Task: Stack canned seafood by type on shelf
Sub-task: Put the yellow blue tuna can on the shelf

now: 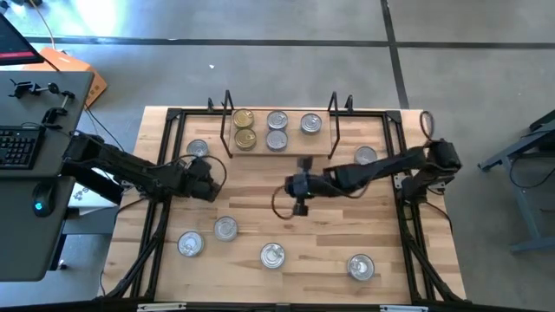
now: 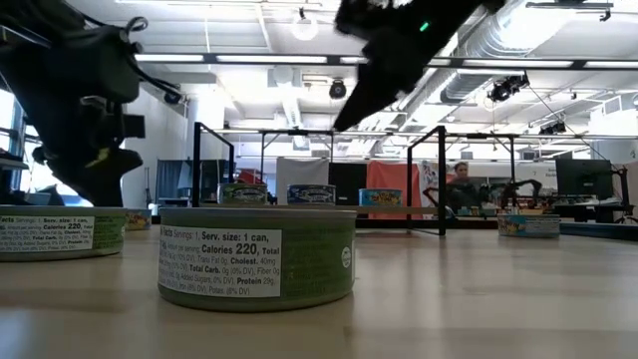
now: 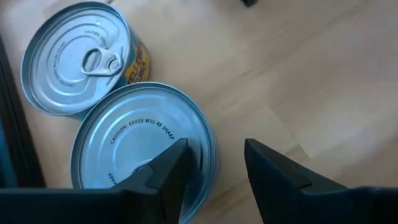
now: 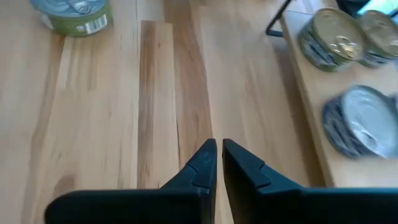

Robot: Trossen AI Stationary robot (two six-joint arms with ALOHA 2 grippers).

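Our left gripper [image 3: 214,168] is hanging with jaws spread over the edge of a silver tin [image 3: 143,146], holding nothing. We are probably picking this one, so we should centre before squeezing. Our right gripper [image 4: 216,163], jaws pressed together, is moving quickly near the shelf [image 1: 290,152], where tins [image 1: 277,130] are sitting.

The left gripper [image 3: 214,163] hangs with fingers apart above a silver-lidded tin [image 3: 140,140], which touches another tin [image 3: 74,59] with a pull-ring
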